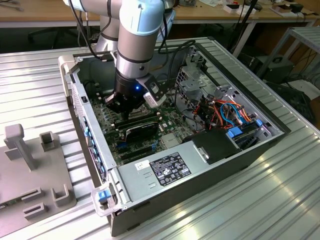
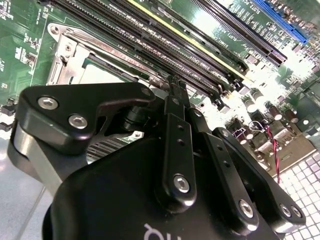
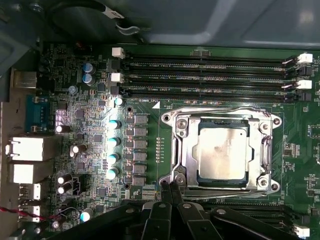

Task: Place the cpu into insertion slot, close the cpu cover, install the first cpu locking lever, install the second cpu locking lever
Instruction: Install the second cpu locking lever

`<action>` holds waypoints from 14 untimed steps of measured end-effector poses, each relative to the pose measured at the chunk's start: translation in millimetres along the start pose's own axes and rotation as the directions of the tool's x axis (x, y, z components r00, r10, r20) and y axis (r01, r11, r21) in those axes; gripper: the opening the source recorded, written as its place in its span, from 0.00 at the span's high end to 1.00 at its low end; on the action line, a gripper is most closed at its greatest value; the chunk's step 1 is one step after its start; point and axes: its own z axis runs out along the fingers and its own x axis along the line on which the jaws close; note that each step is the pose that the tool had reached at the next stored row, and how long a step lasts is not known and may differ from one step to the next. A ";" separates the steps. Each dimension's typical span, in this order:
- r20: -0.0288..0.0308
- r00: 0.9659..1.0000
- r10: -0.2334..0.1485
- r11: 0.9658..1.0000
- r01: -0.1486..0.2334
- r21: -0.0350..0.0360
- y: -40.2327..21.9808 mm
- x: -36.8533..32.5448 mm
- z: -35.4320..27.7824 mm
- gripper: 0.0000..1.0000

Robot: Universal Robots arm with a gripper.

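the gripper (image 3: 169, 192) is hanging low over the green circuit board (image 3: 150, 125) inside the open computer case (image 1: 150, 172), its fingertips pressed together and holding nothing, tips just beside one edge of the insertion slot (image 3: 175, 165). the cpu (image 3: 222, 152) is sitting in the slot, with the cpu cover (image 3: 187, 150) lying closed over it, framing its silver top. a thin locking lever (image 3: 220, 114) is running along the slot's edge nearest the memory slots (image 3: 210, 75). the risk, as i judge it: the tips are sitting very close to the frame and could slip off a lever, scraping the board or stressing the cover.
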 end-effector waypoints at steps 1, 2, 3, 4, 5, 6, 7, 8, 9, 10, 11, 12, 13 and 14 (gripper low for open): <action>0.000 1.000 0.000 1.000 0.000 -0.001 0.0 0.0 0.2 0.89; 0.000 1.000 0.000 1.000 0.000 -0.003 0.0 -0.1 0.6 0.89; 0.000 1.000 0.000 1.000 0.000 -0.003 0.1 -0.1 0.8 0.89; 0.000 1.000 0.000 1.000 0.000 -0.004 0.1 -0.1 0.9 0.89; 0.000 1.000 0.000 1.000 0.000 -0.004 0.2 -0.1 1.1 0.89; 0.000 1.000 0.000 1.000 0.000 -0.005 0.6 0.0 1.4 0.89; 0.000 1.000 0.000 1.000 0.000 -0.006 1.0 -0.1 1.8 0.89; 0.000 1.000 0.000 1.000 0.000 -0.007 1.4 -0.1 2.5 0.89; 0.000 1.000 0.000 1.000 0.000 -0.011 1.7 -0.1 3.9 0.89; 0.000 1.000 0.000 1.000 0.000 -0.018 2.0 -0.1 5.5 0.89; 0.000 1.000 -0.001 1.000 0.001 -0.023 3.3 -0.1 6.9 0.89; 0.000 1.000 -0.001 1.000 0.001 -0.026 3.5 0.0 7.8 0.89; 0.000 1.000 -0.001 1.000 0.001 -0.031 3.1 0.3 7.9 0.89; 0.000 1.000 -0.001 0.999 0.001 -0.032 3.0 0.3 8.1 0.89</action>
